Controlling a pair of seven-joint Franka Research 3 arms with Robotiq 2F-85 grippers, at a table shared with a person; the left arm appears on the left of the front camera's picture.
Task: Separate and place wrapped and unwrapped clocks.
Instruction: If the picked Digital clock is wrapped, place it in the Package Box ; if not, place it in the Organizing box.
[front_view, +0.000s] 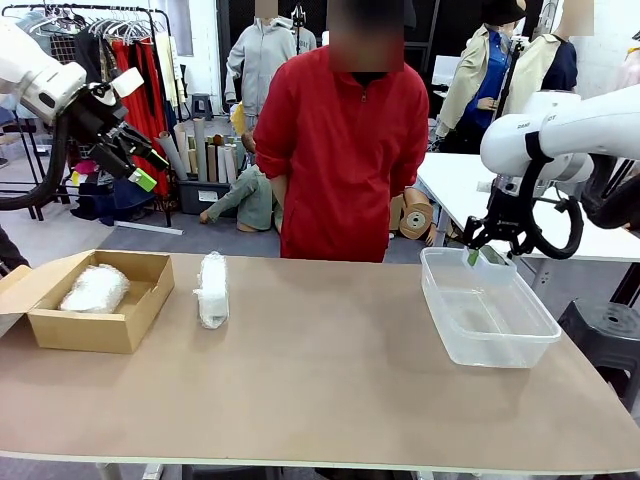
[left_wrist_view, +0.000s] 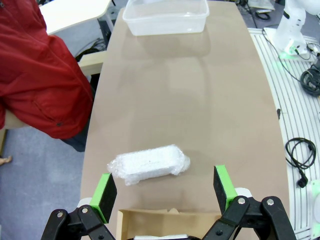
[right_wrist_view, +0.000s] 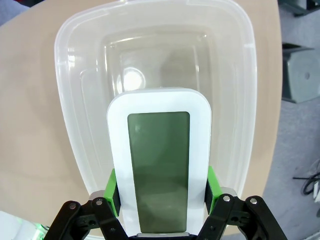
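Table (front_view: 330, 380): tub (front_view: 505, 355) right, box (front_view: 80, 332) left. One wrapped bundle (front_view: 95, 288) in box, second bundle (front_view: 211, 290) on table just beside it. Right gripper (right_wrist_view: 160, 195) clamps bare clock (right_wrist_view: 159, 160) over tub. Left gripper (left_wrist_view: 164, 191) wide, empty, high over box end.

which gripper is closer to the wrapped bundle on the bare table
Left. The left gripper hangs open above the box, beside the bundle; the right gripper holds the clock over the tub, far across the table.

Open tabletop (front_view: 330, 385) between wrapped bundle (front_view: 212, 290) (beside box (front_view: 85, 330)) and tub (front_view: 505, 352); person (front_view: 345, 150) at far edge.
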